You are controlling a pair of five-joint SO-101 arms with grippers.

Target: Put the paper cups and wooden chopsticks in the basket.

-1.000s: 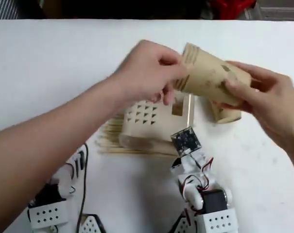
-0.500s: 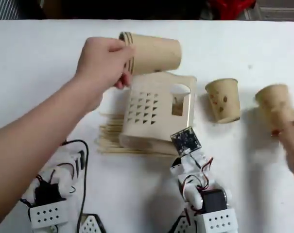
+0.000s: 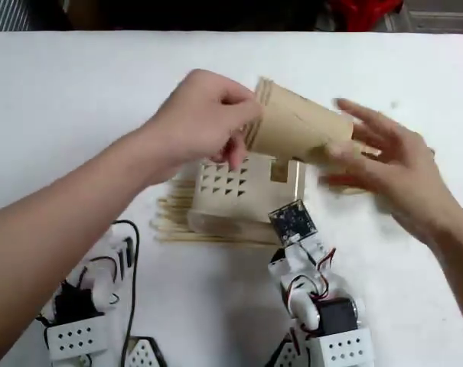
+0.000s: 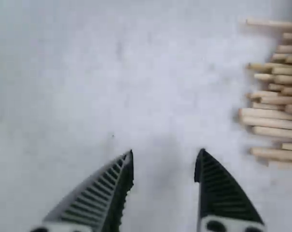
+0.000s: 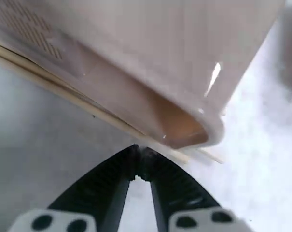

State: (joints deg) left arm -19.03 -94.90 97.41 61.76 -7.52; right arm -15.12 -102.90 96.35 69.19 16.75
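Two hands of a person hold a stack of brown paper cups (image 3: 296, 126) on its side above the beige perforated basket (image 3: 239, 191), which lies tipped on the table. A bundle of wooden chopsticks (image 3: 170, 218) lies under and beside the basket. In the left wrist view my left gripper (image 4: 165, 157) is open over bare table, with the chopstick ends (image 4: 273, 96) a short way off. My right gripper (image 5: 138, 153) is shut and holds nothing, its tips close to the basket's lower edge (image 5: 184, 130), where chopsticks (image 5: 49, 79) stick out beneath.
The person's forearm (image 3: 55, 229) crosses over the left arm (image 3: 82, 302). The other hand (image 3: 399, 172) covers the table to the right of the basket. The right arm (image 3: 319, 302) stands at the near edge. The white table (image 3: 78, 92) stretches beyond.
One hand has brought the stack of paper cups from the basket's far left corner to above its far right corner, and the other hand has come in from the right, covering the two standing cups. Both arms kept still.
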